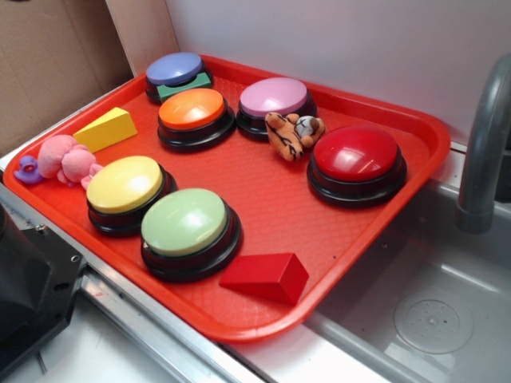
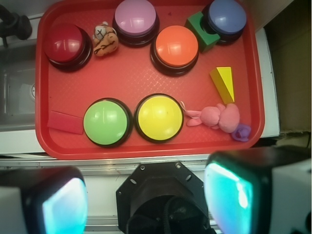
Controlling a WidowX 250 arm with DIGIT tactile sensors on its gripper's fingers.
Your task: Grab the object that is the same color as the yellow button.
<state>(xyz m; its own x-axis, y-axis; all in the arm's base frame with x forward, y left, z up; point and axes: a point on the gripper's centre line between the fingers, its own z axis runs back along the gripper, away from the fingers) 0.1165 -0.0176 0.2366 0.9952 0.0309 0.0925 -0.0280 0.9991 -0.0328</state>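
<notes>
A red tray [image 1: 415, 128] sits tilted over the sink [image 1: 431, 295], crowded with buttons. The yellow button [image 1: 125, 185] is near the front left, touching the light green button [image 1: 185, 223]. The yellow wedge [image 1: 106, 128] lies apart at the left rim, just beside a pink plush toy [image 1: 68, 159]. A red wedge [image 1: 265, 276] rests at the front (the arm's dark base [image 1: 28, 295] fills the corner).

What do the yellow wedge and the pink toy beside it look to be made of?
Yellow wedge: looks like a solid block, painted wood or hard plastic; flat faces, crisp edges, even matte colour. I cannot tell which. Pink toy: soft plush fabric, judging by its fuzzy, rounded, lumpy outline.
</notes>
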